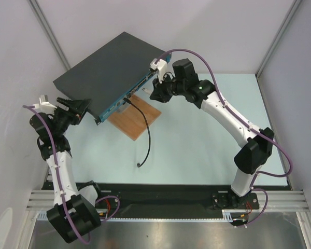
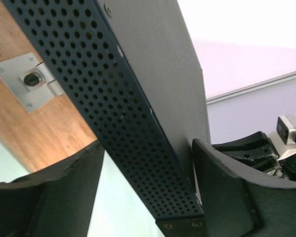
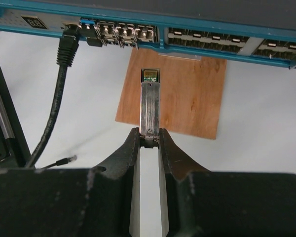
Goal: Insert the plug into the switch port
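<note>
Leftmost, the left gripper (image 1: pixel 76 106) stood with jaws apart, straddling a corner of the switch (image 1: pixel 106 67), which lay partly over a wooden board (image 3: pixel 187 94). The right gripper (image 3: pixel 149 139) clamped the plug (image 3: pixel 149 106) just short of the ports.

No readable text, switch (image 3: pixel 207 15) markings — too blurred

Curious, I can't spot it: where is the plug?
Right wrist view: the plug is pinched in the right gripper, just short of the switch ports, wooden board behind it.
</note>
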Available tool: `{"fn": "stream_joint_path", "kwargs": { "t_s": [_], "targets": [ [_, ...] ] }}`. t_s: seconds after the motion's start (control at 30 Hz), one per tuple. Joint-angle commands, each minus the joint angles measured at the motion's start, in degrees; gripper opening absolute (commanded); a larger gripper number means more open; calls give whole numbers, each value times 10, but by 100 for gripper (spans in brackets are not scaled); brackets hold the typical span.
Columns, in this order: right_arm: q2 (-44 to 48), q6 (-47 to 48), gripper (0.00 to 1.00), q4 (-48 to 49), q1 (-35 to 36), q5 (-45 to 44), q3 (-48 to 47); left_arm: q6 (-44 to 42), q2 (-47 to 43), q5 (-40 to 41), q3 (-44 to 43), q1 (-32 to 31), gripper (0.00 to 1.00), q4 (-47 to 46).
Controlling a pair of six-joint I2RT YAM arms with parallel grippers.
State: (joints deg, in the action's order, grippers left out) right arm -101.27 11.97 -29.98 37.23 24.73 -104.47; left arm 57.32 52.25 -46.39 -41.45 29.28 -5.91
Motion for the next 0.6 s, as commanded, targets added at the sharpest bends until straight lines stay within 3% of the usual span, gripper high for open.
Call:
{"fn": "stream_joint_path", "kwargs": {
  "t_s": [0.0, 0.13, 0.27, 0.37, 0.57],
  "targets": [
    [-13, -23, 0, 24, 9, 3, -33, 42, 6, -19, 7, 5, 74, -83],
    [-23, -46, 0, 27, 13, 6, -40, 45, 2, -19, 8, 5, 58, -89],
    [-32, -63, 0, 33, 16, 3, -46, 34, -7, -19, 6, 5, 50, -81],
    [-38, -70, 0, 38, 20, -4, -53, 29, -13, -15, 5, 5, 34, -70],
    [-45, -73, 0, 43, 28, -16, -60, 22, -25, -9, 5, 4, 16, -48]
  ]
}}
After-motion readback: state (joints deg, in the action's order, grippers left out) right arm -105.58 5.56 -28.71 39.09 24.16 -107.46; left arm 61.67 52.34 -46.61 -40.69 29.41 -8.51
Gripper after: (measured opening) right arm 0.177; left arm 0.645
